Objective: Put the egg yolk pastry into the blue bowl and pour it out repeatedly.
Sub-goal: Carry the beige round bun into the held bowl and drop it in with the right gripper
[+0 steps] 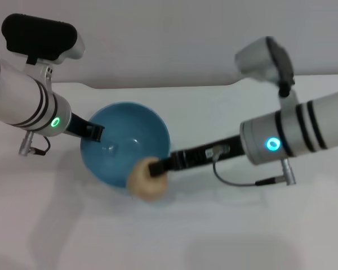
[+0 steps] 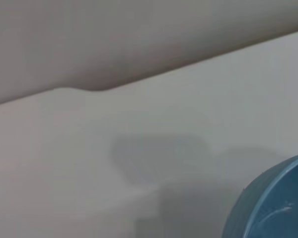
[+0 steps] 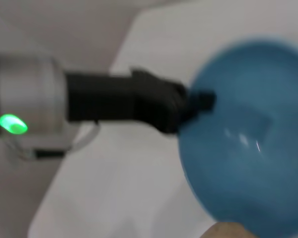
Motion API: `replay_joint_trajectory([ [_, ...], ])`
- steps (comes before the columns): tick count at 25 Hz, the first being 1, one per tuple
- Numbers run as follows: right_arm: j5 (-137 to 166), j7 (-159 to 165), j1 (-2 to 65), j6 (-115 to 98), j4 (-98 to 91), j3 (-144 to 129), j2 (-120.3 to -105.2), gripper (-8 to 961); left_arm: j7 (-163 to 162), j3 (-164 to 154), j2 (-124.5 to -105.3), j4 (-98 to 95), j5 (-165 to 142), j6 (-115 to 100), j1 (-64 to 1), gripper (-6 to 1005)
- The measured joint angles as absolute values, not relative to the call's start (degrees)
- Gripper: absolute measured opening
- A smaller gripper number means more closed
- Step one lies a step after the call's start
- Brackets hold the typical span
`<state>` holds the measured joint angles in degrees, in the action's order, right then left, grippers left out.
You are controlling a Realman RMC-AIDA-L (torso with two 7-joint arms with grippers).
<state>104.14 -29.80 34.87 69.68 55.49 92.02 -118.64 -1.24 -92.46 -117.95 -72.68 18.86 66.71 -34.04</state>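
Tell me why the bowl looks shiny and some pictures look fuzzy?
Head view: pale glare streaks sit inside the bowl, and the pastry at its near rim looks slightly smeared. Right wrist view: the bowl and the left gripper at its rim are soft-edged, likely motion blur. Left wrist view: everything is hazy, with a faint grey shadow on the table.

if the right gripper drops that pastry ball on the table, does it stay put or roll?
Likely rolls a little: the egg yolk pastry looks rounded, though lumpy, which may stop it soon. Its matte surface suggests the right gripper holds it without slipping. Probably crumbly, so squeeze lightly.
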Motion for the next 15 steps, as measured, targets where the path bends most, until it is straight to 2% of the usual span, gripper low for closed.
replay_joint_trajectory([
  [15, 105.2, -32.6, 35.2, 72.3, 49.9, 104.7, -117.94, 17, -1.5, -94.0, -118.12, -72.6, 18.4, 71.2, -35.4, -1],
])
